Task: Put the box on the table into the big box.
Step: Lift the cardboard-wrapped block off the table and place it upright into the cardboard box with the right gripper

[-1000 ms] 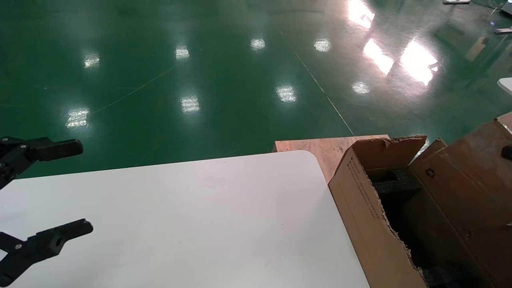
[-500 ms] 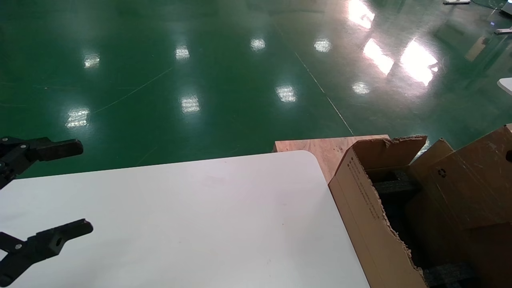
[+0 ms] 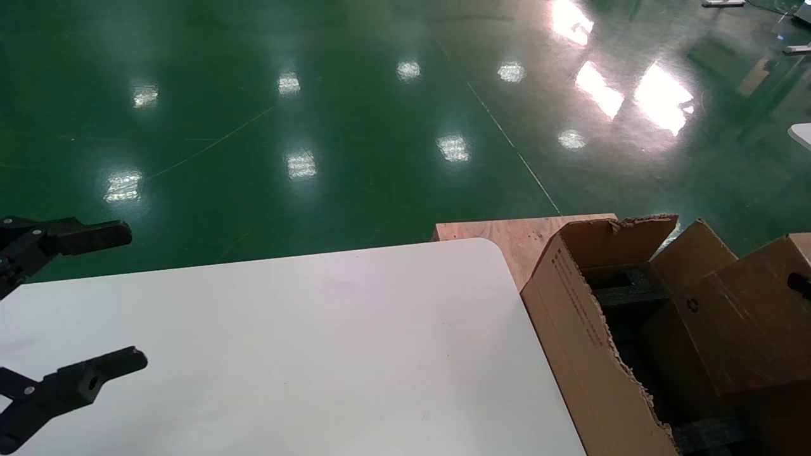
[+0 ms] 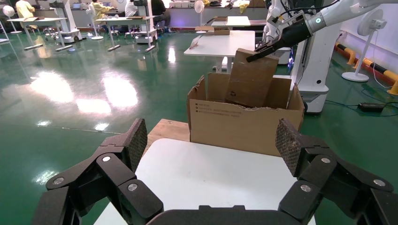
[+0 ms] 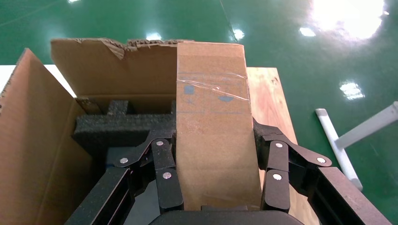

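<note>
My right gripper [image 5: 213, 136] is shut on the small brown box [image 5: 211, 136], fingers pressed on its two sides. The box [image 3: 741, 316] is tilted, with its lower part inside the open top of the big box [image 3: 570, 329]. Black foam [image 5: 117, 126] shows inside. The big box has a ragged rim and stands off the right end of the white table [image 3: 317, 348]. The left wrist view shows the small box [image 4: 251, 77] sticking up out of the big box [image 4: 244, 126]. My left gripper [image 3: 111, 299] is open and empty over the table's left end.
A flat plywood board [image 3: 507, 234] lies under the big box, behind the table's far right corner. Shiny green floor [image 3: 317, 126] surrounds the table. Other tables and a robot base [image 4: 314, 70] stand in the distance in the left wrist view.
The small box has sunk lower and shifted right into the big box with my right gripper. The left arm has not moved.
</note>
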Controlling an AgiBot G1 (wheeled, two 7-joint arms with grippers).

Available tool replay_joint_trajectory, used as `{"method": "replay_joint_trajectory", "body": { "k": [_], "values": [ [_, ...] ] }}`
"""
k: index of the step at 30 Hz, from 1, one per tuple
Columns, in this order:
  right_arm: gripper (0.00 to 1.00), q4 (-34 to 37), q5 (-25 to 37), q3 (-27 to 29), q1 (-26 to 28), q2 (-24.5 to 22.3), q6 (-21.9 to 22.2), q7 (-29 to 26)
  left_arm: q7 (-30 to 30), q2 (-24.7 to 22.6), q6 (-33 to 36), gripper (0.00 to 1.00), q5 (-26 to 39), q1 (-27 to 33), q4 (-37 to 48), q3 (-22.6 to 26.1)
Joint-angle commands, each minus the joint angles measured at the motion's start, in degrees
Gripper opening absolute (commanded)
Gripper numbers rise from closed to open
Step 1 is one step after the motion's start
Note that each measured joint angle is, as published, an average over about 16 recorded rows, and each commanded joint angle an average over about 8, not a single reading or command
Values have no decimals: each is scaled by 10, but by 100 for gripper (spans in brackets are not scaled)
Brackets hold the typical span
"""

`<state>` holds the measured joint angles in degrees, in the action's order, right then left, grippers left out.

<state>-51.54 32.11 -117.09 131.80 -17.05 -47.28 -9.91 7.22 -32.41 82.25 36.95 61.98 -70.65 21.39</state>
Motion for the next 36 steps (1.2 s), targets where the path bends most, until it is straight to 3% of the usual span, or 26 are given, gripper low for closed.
{"method": "replay_joint_trajectory", "body": {
  "k": [1,11,25,36],
  "values": [
    [0,-2,-1,-9,1,-2,8,-1,0,0,0,100,0,0,0,0],
    [0,-1,-10,-52,14,10,21,5,0,0,0,100,0,0,0,0],
    [0,20,-55,-157,68,45,53,32,0,0,0,100,0,0,0,0],
    [0,38,-101,-240,111,61,54,54,0,0,0,100,0,0,0,0]
  ]
}}
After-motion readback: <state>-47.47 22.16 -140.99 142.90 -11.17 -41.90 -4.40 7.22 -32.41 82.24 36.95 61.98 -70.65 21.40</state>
